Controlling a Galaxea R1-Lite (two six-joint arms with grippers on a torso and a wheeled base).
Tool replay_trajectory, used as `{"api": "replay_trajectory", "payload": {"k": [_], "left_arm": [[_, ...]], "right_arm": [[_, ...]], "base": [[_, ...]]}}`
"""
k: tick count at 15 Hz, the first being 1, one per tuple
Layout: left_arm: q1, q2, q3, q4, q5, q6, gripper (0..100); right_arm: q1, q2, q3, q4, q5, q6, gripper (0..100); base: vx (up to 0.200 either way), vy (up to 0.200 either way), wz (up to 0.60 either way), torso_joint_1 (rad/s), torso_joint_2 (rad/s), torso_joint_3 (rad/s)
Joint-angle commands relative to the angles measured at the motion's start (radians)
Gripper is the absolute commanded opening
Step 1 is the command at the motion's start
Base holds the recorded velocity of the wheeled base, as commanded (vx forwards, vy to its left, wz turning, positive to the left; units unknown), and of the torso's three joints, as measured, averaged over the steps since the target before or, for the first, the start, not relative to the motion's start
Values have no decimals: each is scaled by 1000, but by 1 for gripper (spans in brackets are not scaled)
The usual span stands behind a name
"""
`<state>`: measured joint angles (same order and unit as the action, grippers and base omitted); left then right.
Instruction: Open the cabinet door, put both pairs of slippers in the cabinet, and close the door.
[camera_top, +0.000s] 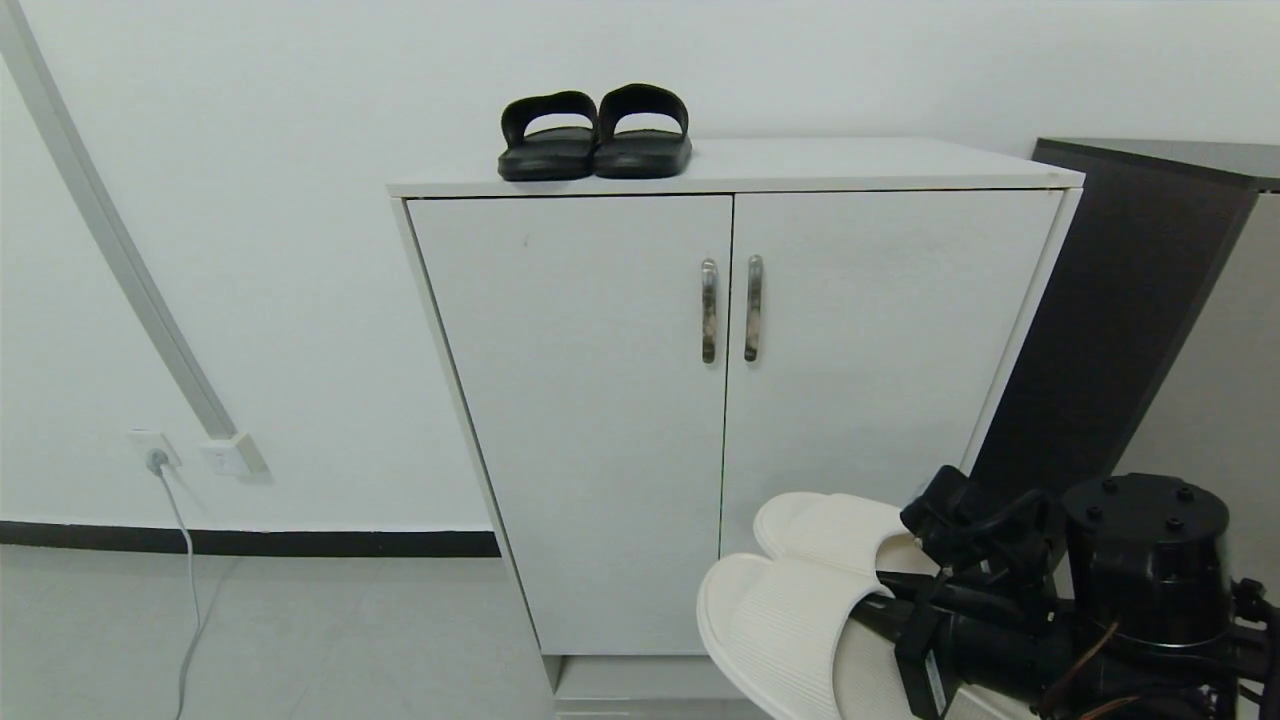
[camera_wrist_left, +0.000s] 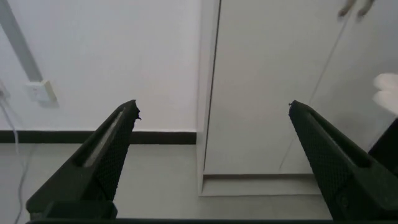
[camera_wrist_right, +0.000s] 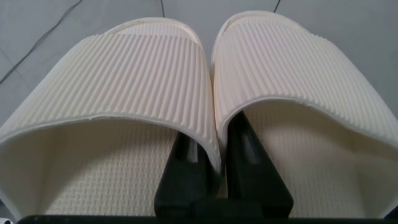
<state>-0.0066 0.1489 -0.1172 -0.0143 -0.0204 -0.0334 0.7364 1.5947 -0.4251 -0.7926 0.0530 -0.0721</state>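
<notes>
Right gripper (camera_wrist_right: 214, 155) clamps cream ribbed slippers (camera_top: 800, 610) before closed white two-door cabinet (camera_top: 590, 420); black slide slippers (camera_top: 595, 135) atop; left gripper (camera_wrist_left: 212, 107) spread wide.

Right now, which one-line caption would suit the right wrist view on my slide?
Right gripper pinching together the adjoining straps of the two cream ribbed slippers, held side by side.

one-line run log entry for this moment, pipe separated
cabinet doors: both shut | black slippers: on cabinet top | white slippers: held by right gripper | left gripper: open, empty
</notes>
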Motion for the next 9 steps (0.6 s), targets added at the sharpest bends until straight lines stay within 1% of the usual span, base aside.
{"api": "replay_trajectory", "payload": {"k": [1, 2, 3, 4, 5, 6, 7, 8, 9], "left_arm": [[-6, 259, -78, -3, -85, 9, 100], [-7, 356, -84, -26, -136, 18, 100], [-7, 429, -84, -76, -173, 24, 100], [-15, 521, -85, -154, -223, 36, 100], [-24, 607, -90, -242, -257, 43, 100], [-49, 678, -91, -331, -291, 43, 100], [-89, 727, -99, -389, -326, 40, 100], [-112, 745, -108, -408, -334, 38, 100], [-194, 807, -159, -429, -337, 35, 100]], "right_arm": [[1, 2, -1, -1, 1, -2, 0], [1, 1, 0, -1, 1, -2, 0], [1, -4, 0, -1, 1, -2, 0], [1, -4, 0, -1, 2, -2, 0], [1, -4, 0, -1, 4, 0, 0], [1, -4, 0, -1, 4, 0, 0], [1, -4, 2, -1, 4, 0, 0], [1, -4, 2, -1, 4, 0, 0], [5, -4, 5, -1, 5, -2, 0]], "base": [[0, 0, 0, 0, 0, 0], [0, 0, 0, 0, 0, 0], [0, 0, 0, 0, 0, 0], [0, 0, 0, 0, 0, 0], [0, 0, 0, 0, 0, 0], [0, 0, 0, 0, 0, 0], [0, 0, 0, 0, 0, 0], [0, 0, 0, 0, 0, 0], [0, 0, 0, 0, 0, 0]]}}
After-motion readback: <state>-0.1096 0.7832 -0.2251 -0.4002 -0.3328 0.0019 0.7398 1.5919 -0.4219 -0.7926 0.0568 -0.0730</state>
